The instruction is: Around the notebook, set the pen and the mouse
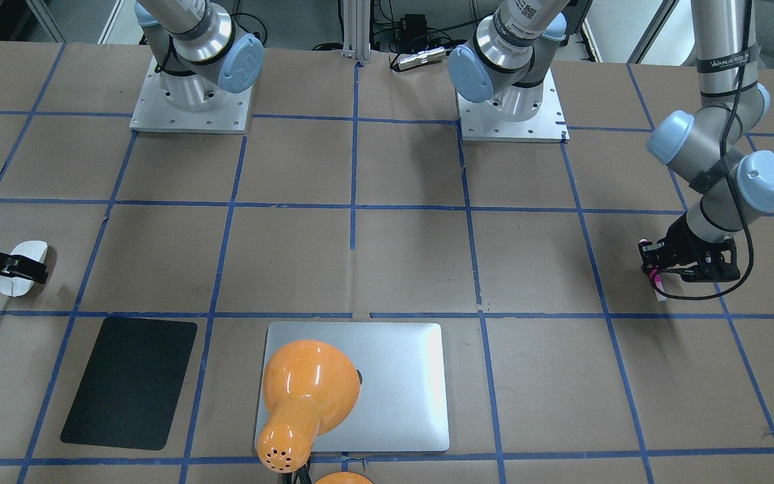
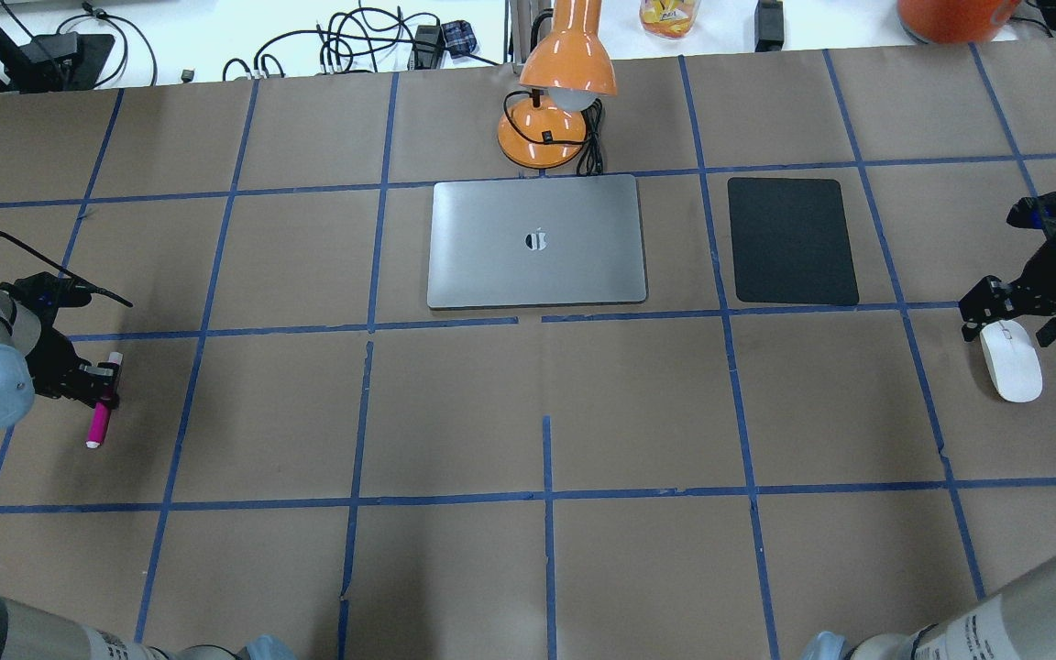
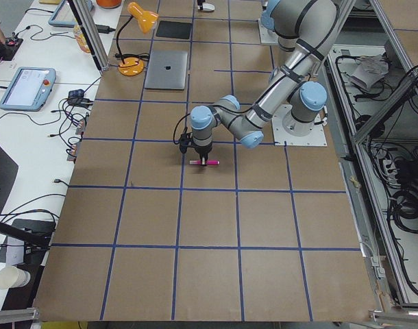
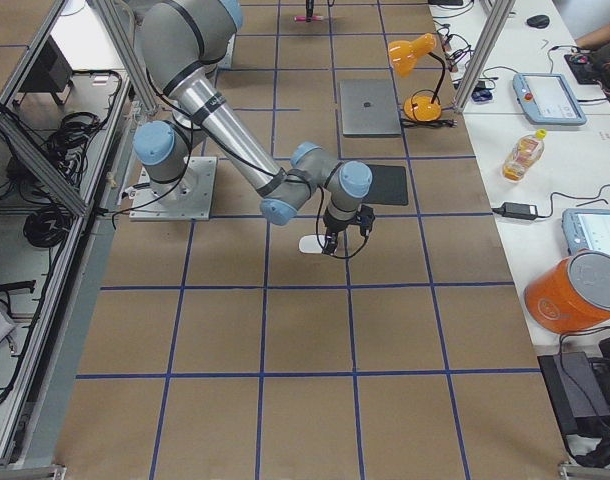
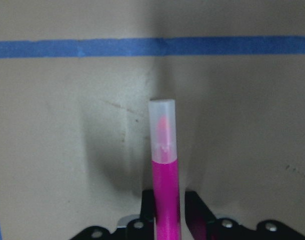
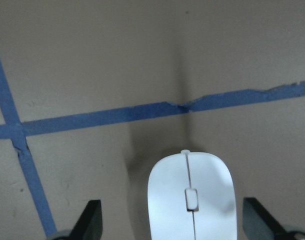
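Observation:
The magenta pen is at the table's far left, its pale cap pointing away from the wrist. My left gripper is closing on its magenta barrel, with a dark shadow on the paper beneath. At the far right lies the white mouse, with my right gripper open over it. Its fingers stand wide on either side of the mouse without touching it. The silver notebook lies flat at the far middle of the table.
A black mat lies right of the notebook. An orange desk lamp stands just behind the notebook, and its shade hangs beyond the notebook's far edge. Blue tape lines grid the brown paper.

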`<state>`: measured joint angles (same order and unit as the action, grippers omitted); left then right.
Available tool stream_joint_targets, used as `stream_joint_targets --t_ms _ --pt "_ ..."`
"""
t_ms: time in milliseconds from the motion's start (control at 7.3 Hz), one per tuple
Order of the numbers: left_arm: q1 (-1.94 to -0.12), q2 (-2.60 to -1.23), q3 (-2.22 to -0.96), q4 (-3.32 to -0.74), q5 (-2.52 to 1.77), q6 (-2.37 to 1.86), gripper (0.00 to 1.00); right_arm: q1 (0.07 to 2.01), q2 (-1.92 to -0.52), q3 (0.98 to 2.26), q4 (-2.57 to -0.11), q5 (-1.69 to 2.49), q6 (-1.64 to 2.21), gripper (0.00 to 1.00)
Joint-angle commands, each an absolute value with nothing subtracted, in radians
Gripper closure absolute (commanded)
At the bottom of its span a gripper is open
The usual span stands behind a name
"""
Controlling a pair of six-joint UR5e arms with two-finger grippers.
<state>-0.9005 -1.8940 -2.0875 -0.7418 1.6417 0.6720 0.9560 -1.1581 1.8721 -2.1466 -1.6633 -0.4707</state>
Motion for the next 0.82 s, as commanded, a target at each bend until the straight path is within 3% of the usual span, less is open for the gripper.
stream_joint_targets --t_ms 0,274,685 --pt "-0.905 -1.884 -2.088 -0.761 1.64 0.655 1.0 0.956 -1.154 1.873 -2.146 -1.689 -0.474 0.0" --pt "-0.958 -1.846 -2.077 -0.858 1.647 0.506 1.0 0.954 -1.154 1.875 -2.146 -1.689 -0.471 0.0" --pt "-1.24 -1.755 -2.079 -0.963 1.643 -0.032 1.0 0.954 -1.14 1.875 -2.146 -1.689 -0.472 0.03"
